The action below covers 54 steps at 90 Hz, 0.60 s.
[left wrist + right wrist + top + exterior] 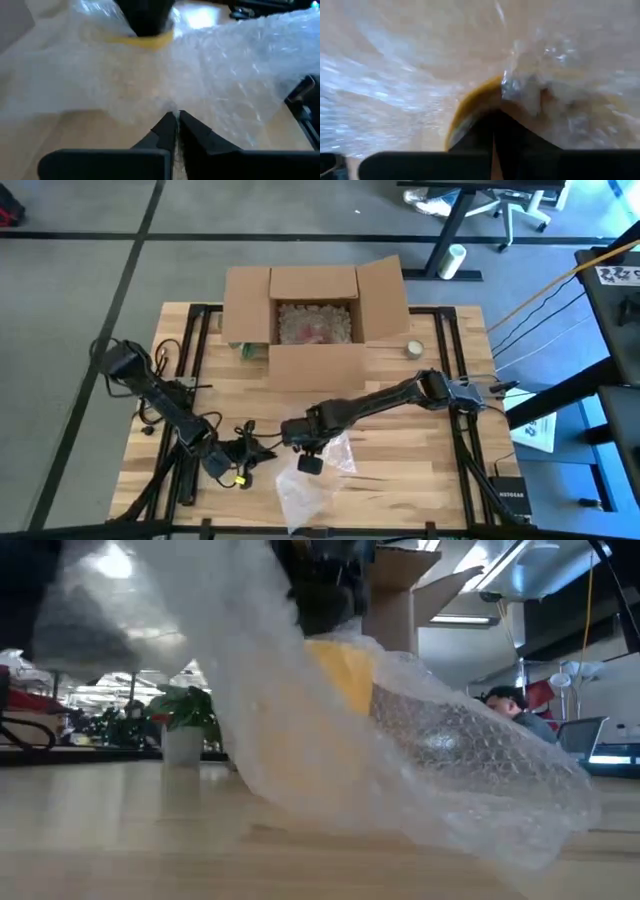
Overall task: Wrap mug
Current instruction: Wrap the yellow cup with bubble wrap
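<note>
The right tool (311, 463), fingers pressed together, is pinching the bubble wrap (305, 485) over the yellow mug (340, 675), lower centre. The left tool (268, 450), also closed, is seemingly nipping the wrap's edge at the desk (420, 480) front.

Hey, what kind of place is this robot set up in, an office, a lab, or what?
Probably an open office or lab workspace. The high view shows a hard gray floor and a rolling office chair at a desk; the low view shows ceiling lights and a person seated behind the wooden table.

high: straight down, far | low: table-level, close | wrists: close | shared: bubble wrap (312, 480)
</note>
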### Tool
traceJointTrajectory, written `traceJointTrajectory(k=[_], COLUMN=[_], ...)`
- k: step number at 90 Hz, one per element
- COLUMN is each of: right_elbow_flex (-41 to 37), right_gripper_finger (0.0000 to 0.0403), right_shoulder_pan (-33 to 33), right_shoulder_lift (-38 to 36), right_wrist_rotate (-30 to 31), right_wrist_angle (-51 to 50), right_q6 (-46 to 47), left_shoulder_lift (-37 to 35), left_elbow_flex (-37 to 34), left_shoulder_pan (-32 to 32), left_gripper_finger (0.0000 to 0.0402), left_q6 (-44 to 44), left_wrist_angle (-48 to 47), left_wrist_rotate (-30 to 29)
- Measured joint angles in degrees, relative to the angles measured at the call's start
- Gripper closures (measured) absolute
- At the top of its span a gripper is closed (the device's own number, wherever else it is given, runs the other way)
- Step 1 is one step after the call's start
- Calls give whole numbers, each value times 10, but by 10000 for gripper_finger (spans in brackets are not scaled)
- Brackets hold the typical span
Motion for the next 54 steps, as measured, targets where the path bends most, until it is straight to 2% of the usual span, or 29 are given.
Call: traceJointTrajectory(k=[35, 54], right_elbow_flex=[0, 0], right_gripper_finger=[403, 403], right_shoulder_pan=[2, 27], right_shoulder_lift=[-52, -97], right_wrist_rotate=[3, 117], right_wrist_angle=[-25, -74], right_q6=[16, 38], left_shoulder_lift=[-68, -70], left_elbow_flex=[1, 1], left_shoulder_pan=[9, 51], left_gripper_finger=[401, 401], left_q6=[82, 146], left_wrist_angle=[18, 81], left_wrist_rotate=[-3, -3])
